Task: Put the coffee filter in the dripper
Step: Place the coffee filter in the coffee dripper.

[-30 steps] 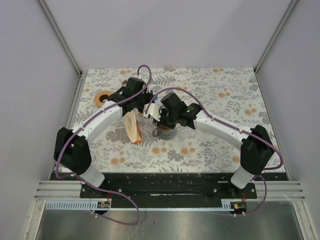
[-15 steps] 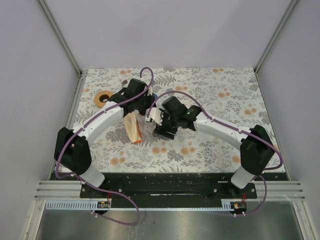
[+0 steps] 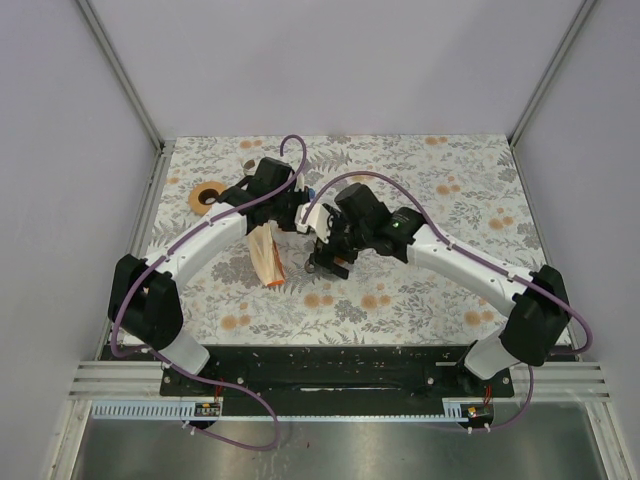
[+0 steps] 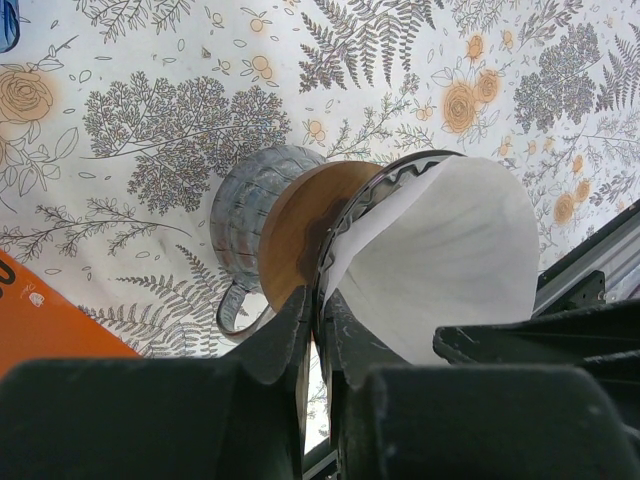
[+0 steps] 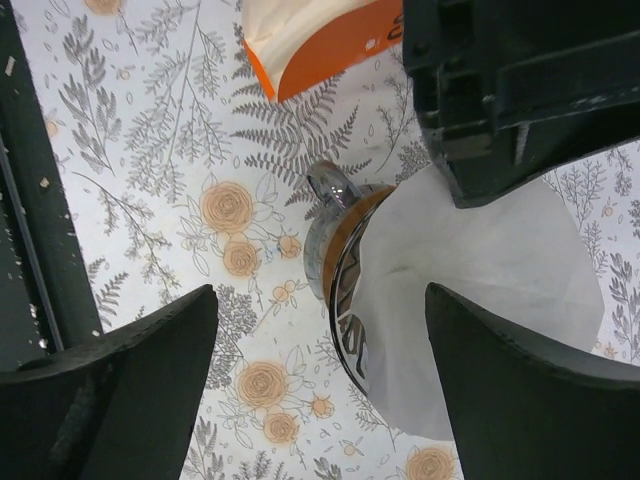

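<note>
Right gripper (image 5: 318, 372): jaws now wide, shut a second ago, apparently letting go of the filter (image 4: 455, 255). It sits mid-frame in the dripper (image 4: 248, 215) mouth, protruding. Left gripper (image 4: 318, 322): jaws narrow, pinching the dripper rim. Seating likely unfinished.

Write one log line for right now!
left fingers: shut on filter | right fingers: open | filter: in dripper

Tablecloth (image 4: 150, 120) is white with grey ferns and orange roses all over. Coffee filter (image 4: 450, 260) is plain white, dripper (image 4: 245, 215) is greyish ribbed glass with a brown wooden collar. The packet (image 4: 40, 320) is bright orange with a bit of white print, and the arms (image 3: 205, 245) are white with black joints and purple cables (image 3: 290, 136).
</note>
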You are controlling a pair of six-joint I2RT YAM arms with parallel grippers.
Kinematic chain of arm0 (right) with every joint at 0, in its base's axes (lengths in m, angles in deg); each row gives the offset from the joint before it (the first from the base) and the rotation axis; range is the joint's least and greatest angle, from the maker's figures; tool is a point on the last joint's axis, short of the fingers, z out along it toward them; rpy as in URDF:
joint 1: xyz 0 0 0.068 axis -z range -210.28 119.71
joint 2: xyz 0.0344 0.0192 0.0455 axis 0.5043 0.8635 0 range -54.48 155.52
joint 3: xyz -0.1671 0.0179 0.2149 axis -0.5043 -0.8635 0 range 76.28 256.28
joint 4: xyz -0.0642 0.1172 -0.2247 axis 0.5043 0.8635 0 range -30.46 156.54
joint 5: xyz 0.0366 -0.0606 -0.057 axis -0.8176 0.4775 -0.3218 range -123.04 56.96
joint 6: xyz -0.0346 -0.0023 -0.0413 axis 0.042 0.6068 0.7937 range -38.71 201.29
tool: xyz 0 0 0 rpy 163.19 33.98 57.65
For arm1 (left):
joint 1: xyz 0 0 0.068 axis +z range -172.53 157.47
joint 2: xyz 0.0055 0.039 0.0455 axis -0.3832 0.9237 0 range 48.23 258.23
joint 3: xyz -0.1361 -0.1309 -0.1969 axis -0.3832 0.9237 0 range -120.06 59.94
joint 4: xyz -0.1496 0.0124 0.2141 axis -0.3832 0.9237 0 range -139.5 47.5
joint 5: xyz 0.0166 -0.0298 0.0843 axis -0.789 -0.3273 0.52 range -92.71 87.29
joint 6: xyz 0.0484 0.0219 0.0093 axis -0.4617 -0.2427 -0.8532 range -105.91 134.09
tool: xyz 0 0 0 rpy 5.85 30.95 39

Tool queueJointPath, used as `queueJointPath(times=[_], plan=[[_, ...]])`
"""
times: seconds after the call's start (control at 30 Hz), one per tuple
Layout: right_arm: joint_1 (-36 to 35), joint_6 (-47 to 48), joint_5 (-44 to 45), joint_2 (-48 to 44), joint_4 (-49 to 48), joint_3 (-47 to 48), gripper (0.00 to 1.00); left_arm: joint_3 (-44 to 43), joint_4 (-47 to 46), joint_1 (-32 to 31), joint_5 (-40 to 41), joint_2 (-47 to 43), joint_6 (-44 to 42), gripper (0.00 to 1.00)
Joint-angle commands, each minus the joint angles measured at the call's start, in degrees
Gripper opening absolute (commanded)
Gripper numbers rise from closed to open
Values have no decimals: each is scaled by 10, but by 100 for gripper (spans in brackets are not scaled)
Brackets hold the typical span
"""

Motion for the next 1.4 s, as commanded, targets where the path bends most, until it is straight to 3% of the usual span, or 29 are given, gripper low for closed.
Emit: queueJointPath(times=[0.0,0.23,0.47,0.7,0.9,1.37], plan=[[11,-44,-38,-28,11,39,92,3,-10,-1,-4,-16,-9,11],[98,-171,-86,-52,-21,47,91,3,-10,-1,-7,-24,-14,20],[132,-265,61,-52,-41,37,91,-2,-7,-1,-10,-25,-20,34],[141,-298,57,-38,-64,20,90,-8,-7,-1,-11,-34,-23,38],[145,-328,94,4,-63,15,88,-5,-7,-2,-10,-29,-24,39],[152,-340,86,66,-76,-12,84,24,-18,-8,-8,-4,-30,39]])
